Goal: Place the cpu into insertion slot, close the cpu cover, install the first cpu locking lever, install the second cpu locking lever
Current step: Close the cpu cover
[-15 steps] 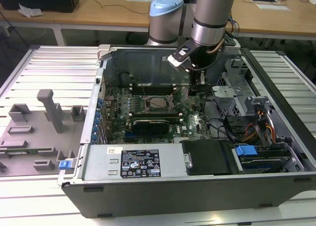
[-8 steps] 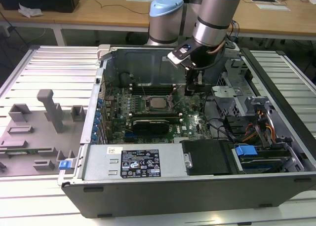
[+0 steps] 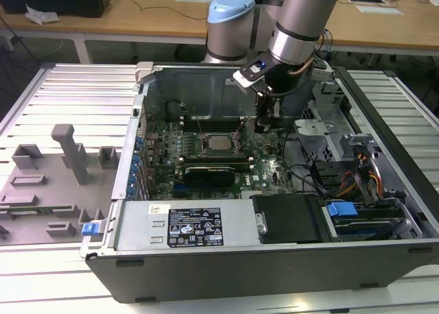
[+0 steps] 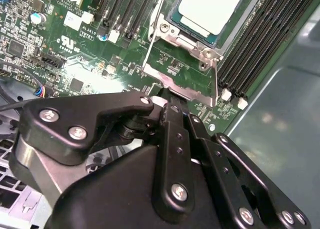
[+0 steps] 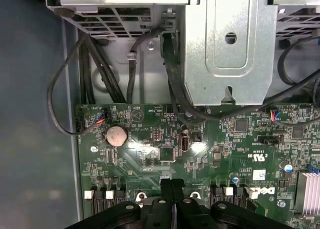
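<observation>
- Gripper (image 4: 165, 105): fingers (image 4: 172, 134) are sitting together, with no gap showing in both wrist views. The tip is resting right at the cover's free edge. I can't tell if that thin edge is pinched between them.
- Cover (image 4: 177, 86): it's looking tilted up off the slot, free edge toward the gripper, green board showing through its window. I'm judging it not closed yet.
- Cpu (image 4: 209, 8): it's lying flat in the slot (image 4: 176, 35), mid-board, between two banks of memory slots (image 4: 260, 44). The placing step is looking done.
- Levers: I'm not managing to tell them from the cover's thin side rails. I'm judging both lever steps as left to do.
- Second wrist view is giving the close detail: the seated cpu, the raised cover and where the fingertips are meeting it.
- First wrist view is looking the other way. The closed fingers (image 5: 166, 189) are sitting over the board (image 5: 165, 154). Toward the board's far edge there's a coin cell (image 5: 116, 135), then cables (image 5: 102, 69) and a metal cage (image 5: 230, 49).
- Exterior view is giving the layout. The arm (image 3: 295, 26) is reaching down into the open case (image 3: 226, 273). The gripper (image 3: 264, 127) is sitting low over the board, just to the exterior view's right of the cpu (image 3: 218, 144). A grey tray (image 3: 41, 190) is lying outside the case, well apart at the exterior view's left.
</observation>
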`<state>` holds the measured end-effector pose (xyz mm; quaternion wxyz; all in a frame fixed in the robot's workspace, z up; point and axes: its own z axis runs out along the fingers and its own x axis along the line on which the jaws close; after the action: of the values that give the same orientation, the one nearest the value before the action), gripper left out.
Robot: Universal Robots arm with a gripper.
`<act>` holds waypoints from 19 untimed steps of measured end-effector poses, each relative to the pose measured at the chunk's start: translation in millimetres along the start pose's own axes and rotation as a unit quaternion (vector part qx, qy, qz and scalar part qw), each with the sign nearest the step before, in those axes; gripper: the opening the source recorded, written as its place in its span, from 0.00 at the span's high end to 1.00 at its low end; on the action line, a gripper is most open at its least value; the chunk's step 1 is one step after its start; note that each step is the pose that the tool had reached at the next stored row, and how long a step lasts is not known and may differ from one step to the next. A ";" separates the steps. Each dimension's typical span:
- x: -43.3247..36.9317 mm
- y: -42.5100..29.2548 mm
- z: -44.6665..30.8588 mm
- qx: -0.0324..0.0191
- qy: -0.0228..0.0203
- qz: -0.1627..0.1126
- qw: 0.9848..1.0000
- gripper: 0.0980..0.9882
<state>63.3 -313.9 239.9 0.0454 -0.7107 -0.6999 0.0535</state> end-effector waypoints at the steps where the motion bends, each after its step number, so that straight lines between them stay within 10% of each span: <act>1: 0.1 -1.2 0.2 0.000 0.000 0.000 1.000 0.99; 9: 3.7 -17.1 2.4 -0.007 0.000 0.000 1.000 0.99; 14: 8.6 -40.2 5.6 -0.016 0.000 0.000 1.000 0.99; 19: 8.5 -50.2 7.2 -0.042 0.001 0.001 0.999 0.99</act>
<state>12.8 -304.6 239.6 0.0163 -0.7124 -0.7011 0.0238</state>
